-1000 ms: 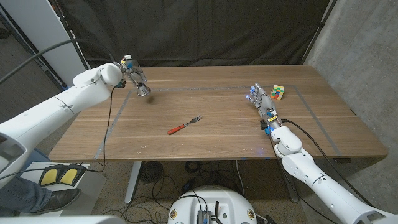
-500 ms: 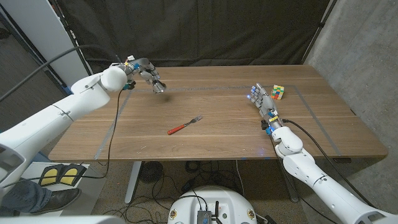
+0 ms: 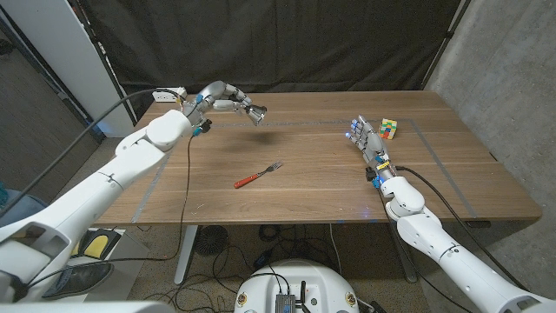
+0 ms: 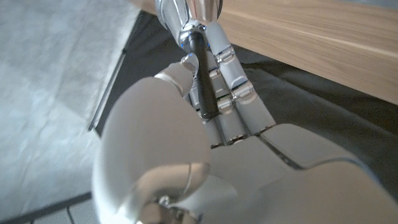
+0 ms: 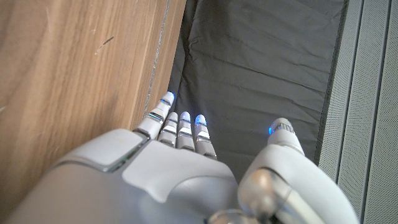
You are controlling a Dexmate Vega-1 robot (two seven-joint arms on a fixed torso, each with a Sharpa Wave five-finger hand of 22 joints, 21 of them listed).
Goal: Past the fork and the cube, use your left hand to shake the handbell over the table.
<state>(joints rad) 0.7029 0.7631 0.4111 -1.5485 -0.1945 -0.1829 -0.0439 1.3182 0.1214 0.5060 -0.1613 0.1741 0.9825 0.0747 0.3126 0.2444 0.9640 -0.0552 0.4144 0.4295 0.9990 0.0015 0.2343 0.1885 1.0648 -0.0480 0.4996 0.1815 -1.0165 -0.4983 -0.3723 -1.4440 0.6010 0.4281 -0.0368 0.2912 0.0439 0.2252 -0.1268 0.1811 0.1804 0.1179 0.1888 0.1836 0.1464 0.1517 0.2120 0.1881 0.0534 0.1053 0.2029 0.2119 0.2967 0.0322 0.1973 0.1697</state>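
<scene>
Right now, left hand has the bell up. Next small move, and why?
Probably a short wrist flick back the other way. The left hand grips the handbell by its black handle, held clear above the table, far from the fork and cube.

handbell [image 4: 198, 14]: my wrist camera's edge crops the bowl; fingers [image 4: 231, 93] cover part of the handle.
cube [image 3: 387, 129]: too small for me to read.
</scene>
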